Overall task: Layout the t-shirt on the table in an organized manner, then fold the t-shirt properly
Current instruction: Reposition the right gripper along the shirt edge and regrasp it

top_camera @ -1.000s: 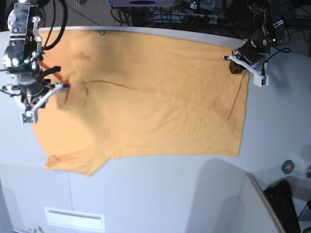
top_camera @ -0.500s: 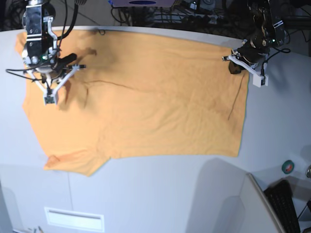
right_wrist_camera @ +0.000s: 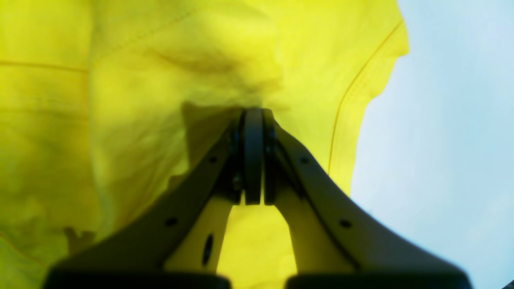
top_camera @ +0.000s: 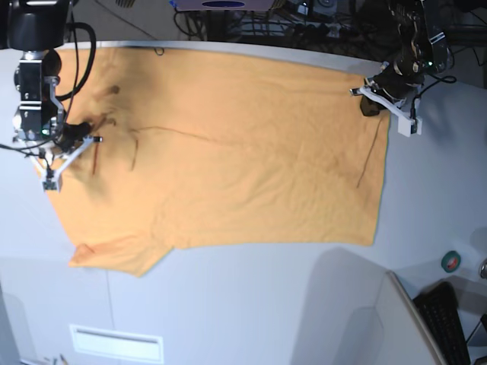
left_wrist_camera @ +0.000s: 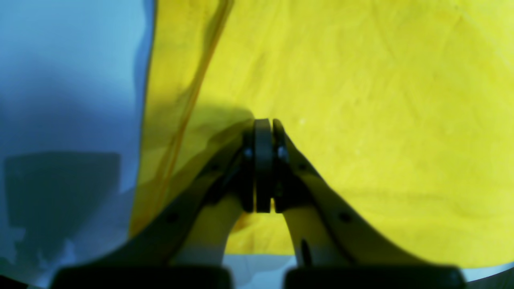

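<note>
Two jaws: my left gripper [top_camera: 368,103] and right gripper [top_camera: 85,135] are pressed together, each empty over the t-shirt [top_camera: 228,160].
Shirt place: spread along the table's [top_camera: 251,304] far edge.
Long axis: left-right; collar toward my right gripper.
Hidden: far sleeve, behind my right arm.

The t-shirt [top_camera: 228,160] lies spread on the table [top_camera: 251,304].
</note>
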Available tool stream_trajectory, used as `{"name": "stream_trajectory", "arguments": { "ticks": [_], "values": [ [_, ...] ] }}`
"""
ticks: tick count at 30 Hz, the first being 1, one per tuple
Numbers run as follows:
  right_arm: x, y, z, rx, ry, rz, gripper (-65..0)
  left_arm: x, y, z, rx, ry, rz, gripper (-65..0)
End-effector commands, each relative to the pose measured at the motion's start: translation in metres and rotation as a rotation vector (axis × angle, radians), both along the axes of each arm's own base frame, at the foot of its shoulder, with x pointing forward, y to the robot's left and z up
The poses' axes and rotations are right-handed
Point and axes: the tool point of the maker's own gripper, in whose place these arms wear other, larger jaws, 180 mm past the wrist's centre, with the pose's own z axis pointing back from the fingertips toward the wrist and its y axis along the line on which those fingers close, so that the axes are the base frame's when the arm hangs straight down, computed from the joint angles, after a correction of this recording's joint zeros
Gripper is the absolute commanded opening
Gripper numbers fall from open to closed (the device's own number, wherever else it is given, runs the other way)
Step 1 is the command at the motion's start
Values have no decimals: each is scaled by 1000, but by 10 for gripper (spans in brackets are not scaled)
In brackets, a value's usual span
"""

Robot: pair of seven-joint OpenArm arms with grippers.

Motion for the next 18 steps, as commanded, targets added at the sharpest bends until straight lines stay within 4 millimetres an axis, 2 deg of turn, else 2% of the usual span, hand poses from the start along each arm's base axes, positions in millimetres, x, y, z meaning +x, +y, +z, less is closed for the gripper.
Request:
{"name": "stream_trajectory", "arguments": {
  "ticks": [1,5,11,14,16,18],
  "values": [
    [16,-6,21,-28,-78,13,-650,10,4,13,10,-51,-6,-650],
    [17,6,42,-34,-144,47,-650,17,3,26,25,-87,-22,-650],
    [19,-5,14,-15,-62,3,-650,31,-3,31,21,-117,-32,-650],
    [18,-2,25,-24,-95,19,-650,35,-3,33,21,-125,-32,-650],
    [17,6,34,-24,-123,41,-650,36,-2,33,23,-127,-30,-650],
    [18,27,31,7,-125,62,-650,36,-2,33,22,-127,-30,-650]
  ]
}}
